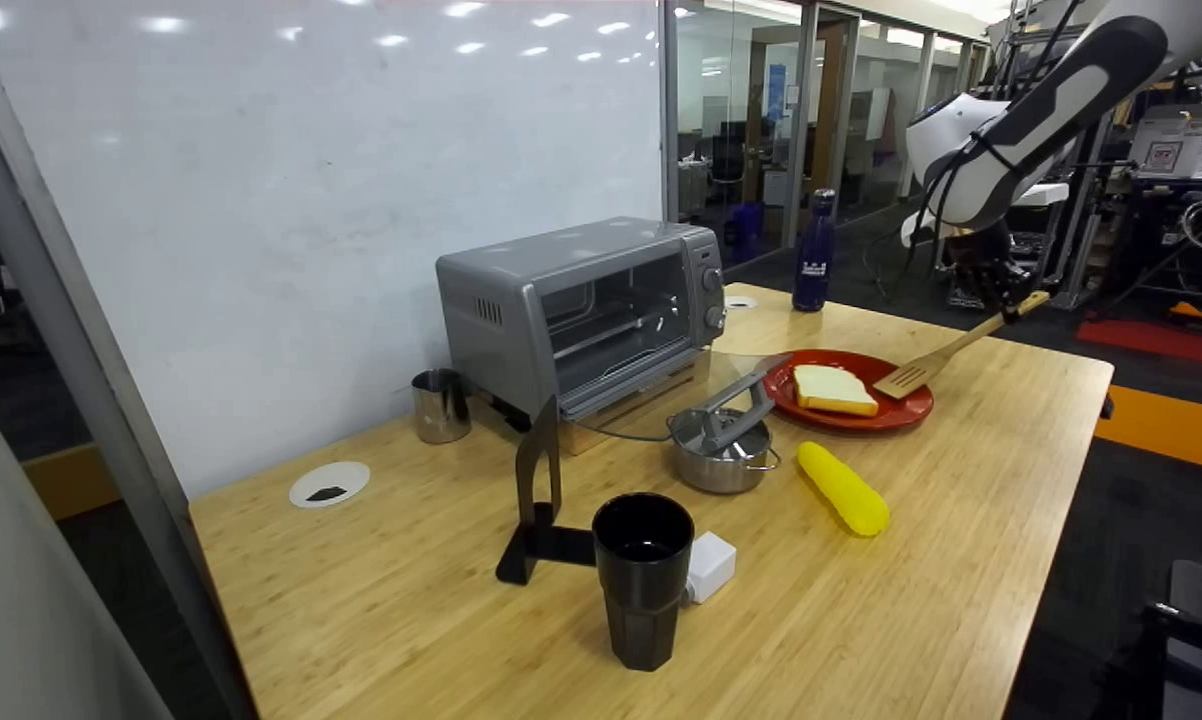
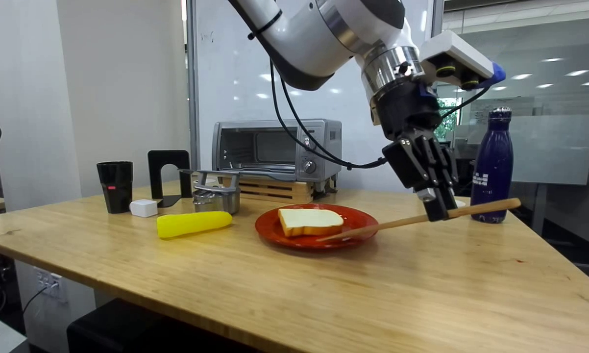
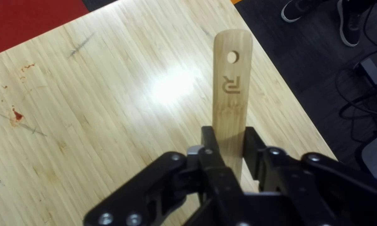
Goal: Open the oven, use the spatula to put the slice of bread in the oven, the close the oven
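While the arm (image 2: 314,44) is bent downward, the spatula (image 3: 231,108) is pinched by the gripper (image 3: 228,132) and slanted blade-down over the red plate (image 2: 269,230)

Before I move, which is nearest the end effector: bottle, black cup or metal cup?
The dark blue bottle; the black cup and metal cup stand much farther from the end effector.

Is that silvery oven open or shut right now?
Open: the oven has its glass door folded down in front, with the grey handle sticking out over the steel pot.
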Controlling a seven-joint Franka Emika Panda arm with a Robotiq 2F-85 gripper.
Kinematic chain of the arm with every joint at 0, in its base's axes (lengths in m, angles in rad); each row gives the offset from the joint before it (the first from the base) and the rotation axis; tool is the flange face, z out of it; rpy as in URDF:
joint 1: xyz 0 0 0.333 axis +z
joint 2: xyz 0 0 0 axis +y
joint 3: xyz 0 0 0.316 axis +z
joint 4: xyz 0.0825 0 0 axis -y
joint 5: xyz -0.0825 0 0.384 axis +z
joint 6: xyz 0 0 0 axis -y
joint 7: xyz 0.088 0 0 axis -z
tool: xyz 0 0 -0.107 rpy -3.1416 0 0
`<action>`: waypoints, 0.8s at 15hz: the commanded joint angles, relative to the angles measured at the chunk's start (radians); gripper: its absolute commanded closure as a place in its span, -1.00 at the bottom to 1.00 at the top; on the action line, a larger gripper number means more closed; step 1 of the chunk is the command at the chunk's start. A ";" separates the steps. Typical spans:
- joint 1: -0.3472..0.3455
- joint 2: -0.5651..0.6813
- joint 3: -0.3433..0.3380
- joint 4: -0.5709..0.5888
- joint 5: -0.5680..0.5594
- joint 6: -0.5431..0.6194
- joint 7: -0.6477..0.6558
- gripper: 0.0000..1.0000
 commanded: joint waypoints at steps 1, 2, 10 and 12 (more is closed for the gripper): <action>-0.010 0.025 0.010 0.012 -0.015 0.034 0.027 0.87; -0.009 0.028 0.011 0.012 -0.015 0.038 0.028 0.87; -0.005 0.028 0.023 0.018 -0.002 0.057 0.023 0.87; -0.002 0.029 0.035 0.021 0.006 0.057 0.018 0.87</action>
